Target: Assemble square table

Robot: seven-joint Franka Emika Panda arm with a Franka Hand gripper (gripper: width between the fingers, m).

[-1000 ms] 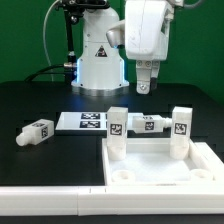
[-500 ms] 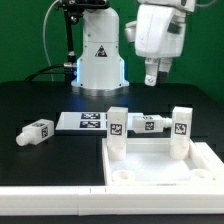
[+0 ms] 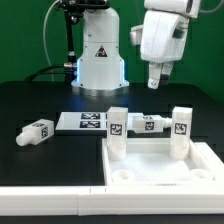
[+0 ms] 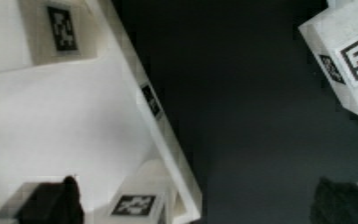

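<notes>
One leg (image 3: 117,123) and a second leg (image 3: 181,122) stand at the top's (image 3: 165,158) far corners, with a third leg (image 3: 148,123) lying between them. The marker board (image 3: 85,122), then a fourth leg (image 3: 36,131), lie toward the exterior view's left.

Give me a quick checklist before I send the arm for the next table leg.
1. Gripper empty and open: ok. In the wrist view its fingers stand wide apart with nothing between them.
2. First upright leg and second upright leg standing at the tabletop's far corners: ok. Fully seated: cannot tell.
3. Loose leg at the exterior view's left lying apart from other parts: ok.
4. Middle leg, lying between the upright two, has room for the fingers: cannot tell.
5. Gripper lined up over a lying leg: not ok. It hangs high above the table.
</notes>
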